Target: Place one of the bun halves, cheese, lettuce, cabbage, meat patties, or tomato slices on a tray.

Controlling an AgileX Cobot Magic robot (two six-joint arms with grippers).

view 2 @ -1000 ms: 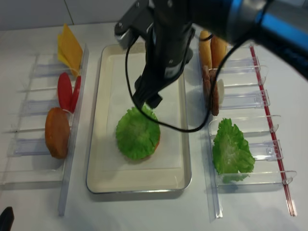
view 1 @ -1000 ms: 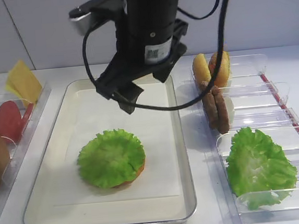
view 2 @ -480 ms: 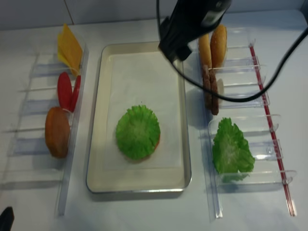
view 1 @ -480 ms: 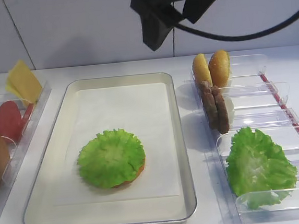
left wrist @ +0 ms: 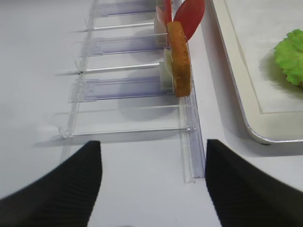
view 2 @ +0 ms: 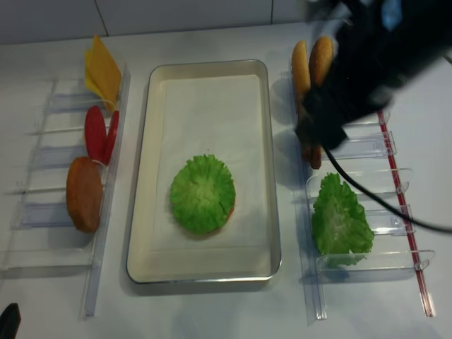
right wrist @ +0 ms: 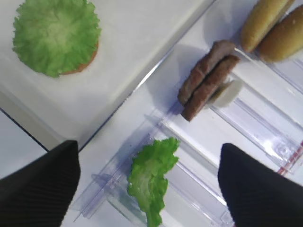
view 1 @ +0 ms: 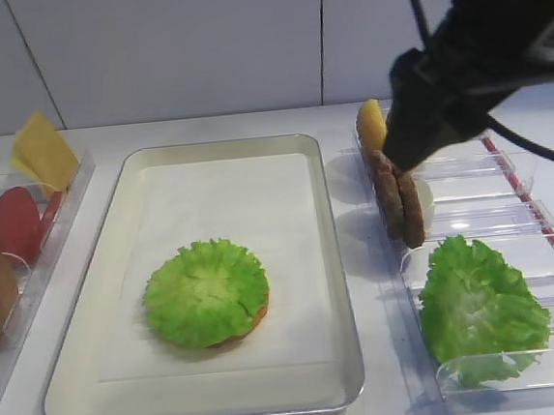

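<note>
Green lettuce [view 1: 206,292] tops a bun half on the tray [view 1: 335,290]; right gripper [right wrist: 147,179] spread wide, empty, above the meat patties [right wrist: 207,79].

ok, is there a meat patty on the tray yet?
No. In the exterior high view the tray holds only a lettuce leaf over a bun half; the meat patties stand in the right-hand bin.

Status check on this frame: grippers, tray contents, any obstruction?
Right gripper open, empty, above meat patties. Left gripper open, empty. Lettuce on bun in tray. Nothing in the way.
</note>
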